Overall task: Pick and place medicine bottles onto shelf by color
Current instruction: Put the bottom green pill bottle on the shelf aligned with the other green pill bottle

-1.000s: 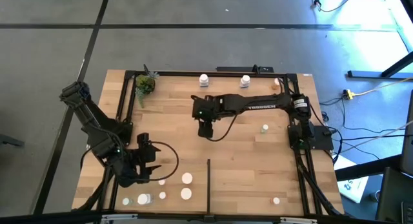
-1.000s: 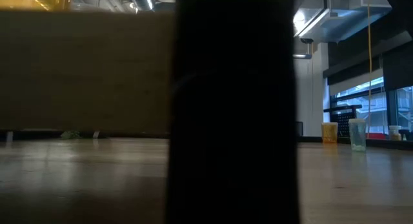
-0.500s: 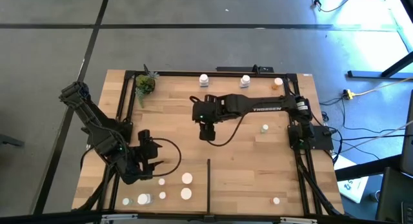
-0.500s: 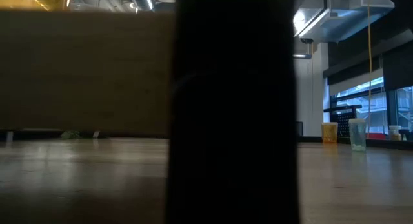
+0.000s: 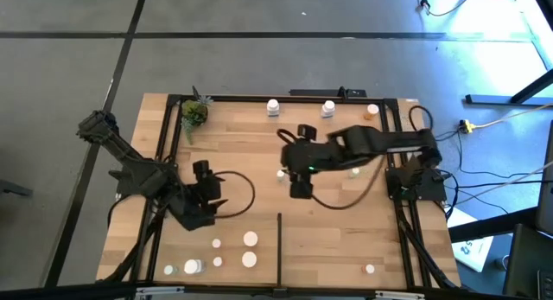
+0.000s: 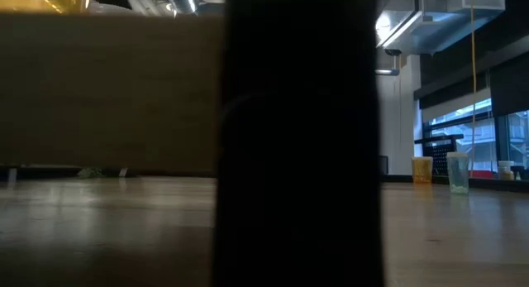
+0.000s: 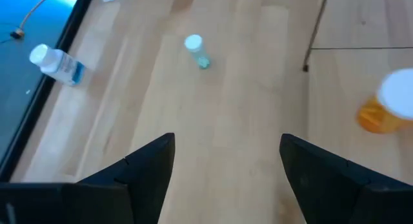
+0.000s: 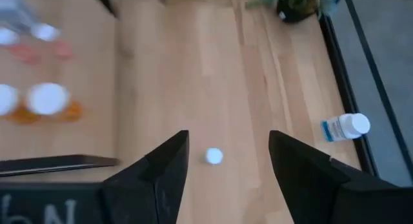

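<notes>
Both arms have shifted since the earlier frames: the left gripper [image 5: 210,190] has risen away from the front bottles toward the table's middle, and the right gripper [image 5: 299,188] has mainly risen higher above the table. Each gripper stands with its fingers part open and nothing between them, as both wrist views show. No lettering on the arms or bottles can be read. At the front left of the shelf [image 5: 328,239], a cluster of white-capped medicine bottles [image 5: 250,239] stands upright, caps facing up; one clear bottle [image 5: 192,266] lies beside them at the front edge. A thin black divider strip [image 5: 279,245] runs front to back just right of this cluster, and a lone small bottle [image 5: 370,269] sits front right. Mid-table, a pale green bottle [image 5: 354,172] stands near the right arm. In the left wrist view, a pale green bottle [image 7: 197,51] tilts, an orange bottle [image 7: 389,111] stands upright, and a blue-labelled white bottle [image 7: 57,62] stands upright. At the far edge stand two white bottles [image 5: 273,107], an orange one [image 5: 371,111], and a potted plant [image 5: 193,113].
</notes>
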Controlling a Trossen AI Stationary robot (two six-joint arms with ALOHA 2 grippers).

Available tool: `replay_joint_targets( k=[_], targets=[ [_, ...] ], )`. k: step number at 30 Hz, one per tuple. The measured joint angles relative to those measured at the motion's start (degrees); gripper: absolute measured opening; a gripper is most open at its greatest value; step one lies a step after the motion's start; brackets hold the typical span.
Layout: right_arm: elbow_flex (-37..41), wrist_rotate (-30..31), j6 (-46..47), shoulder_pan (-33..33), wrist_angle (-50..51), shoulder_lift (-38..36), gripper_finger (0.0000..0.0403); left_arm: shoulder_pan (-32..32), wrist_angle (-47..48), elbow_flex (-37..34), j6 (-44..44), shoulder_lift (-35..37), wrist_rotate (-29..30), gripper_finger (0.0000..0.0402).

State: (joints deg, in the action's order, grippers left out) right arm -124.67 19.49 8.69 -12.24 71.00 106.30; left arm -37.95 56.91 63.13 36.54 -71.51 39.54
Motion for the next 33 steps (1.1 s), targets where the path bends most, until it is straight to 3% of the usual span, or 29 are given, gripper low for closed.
replay_joint_targets(
  k=[5, 12, 22, 33],
  targets=[
    [-1.73, 1.28, 1.22, -3.4, 4.42, -3.01, 0.0215, 5.34, -6.52, 0.0, -10.13, 0.0, -4.35, 0.0273],
    [-3.11, 2.33, 2.82, -8.01, 6.96, -7.26, 0.0215, 15.98, -12.84, 0.0, -16.04, -1.35, -8.55, 0.0273],
    [-3.03, 2.42, 1.53, -12.16, 9.43, -10.96, 0.0215, 29.47, -30.38, 0.02, -29.16, -7.83, -25.79, 0.0273],
    [-2.96, 2.38, 1.51, -14.65, 10.85, -11.69, 0.0215, 34.51, -42.65, -0.07, -37.71, -20.36, -27.92, 0.0273]
  ],
)
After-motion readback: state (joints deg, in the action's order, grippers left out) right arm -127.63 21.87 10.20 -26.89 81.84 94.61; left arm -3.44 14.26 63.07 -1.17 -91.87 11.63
